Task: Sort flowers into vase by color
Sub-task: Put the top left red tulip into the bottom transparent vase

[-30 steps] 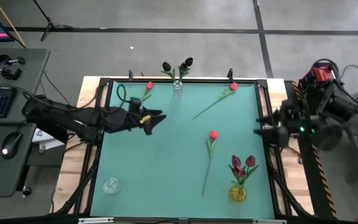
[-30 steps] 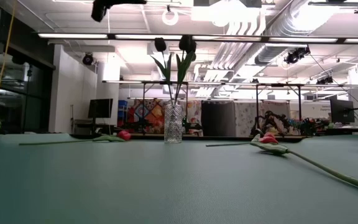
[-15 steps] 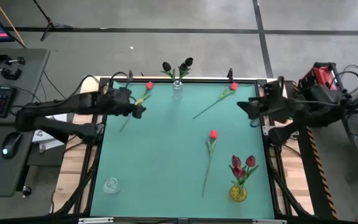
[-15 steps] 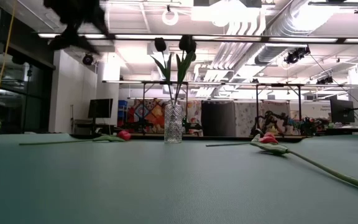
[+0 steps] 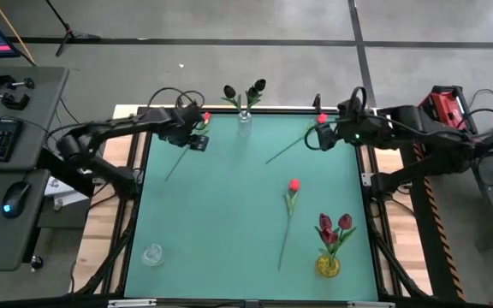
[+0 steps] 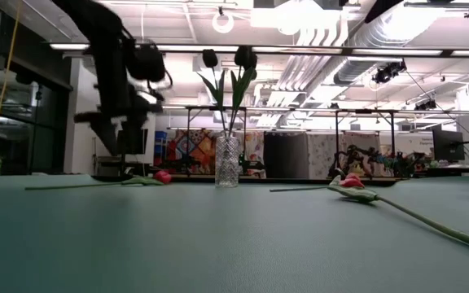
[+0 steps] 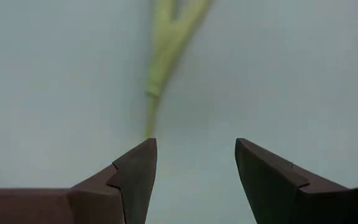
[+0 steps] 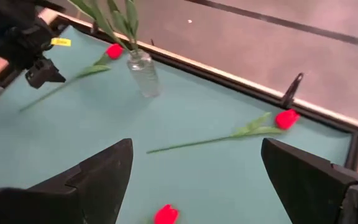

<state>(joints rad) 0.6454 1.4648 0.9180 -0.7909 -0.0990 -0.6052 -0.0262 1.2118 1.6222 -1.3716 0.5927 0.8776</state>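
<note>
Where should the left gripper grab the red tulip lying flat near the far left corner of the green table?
Grip the red tulip with the thin green stem partway along that stem, not at its soft head. It lies flat on the green table, so come straight down with the fingers straddling it. The left gripper already hangs open above the stem.

Teal table [image 5: 221, 214]; three red tulips [image 5: 294, 185], three vases [image 5: 328, 265].

Lighting even and bright, from overhead ceiling strip lights [image 6: 218, 47] with mild glare. Shadows faint. Left arm [image 6: 116, 73] motion-blurred; stem [image 7: 160, 68] out of focus in left wrist view.
</note>
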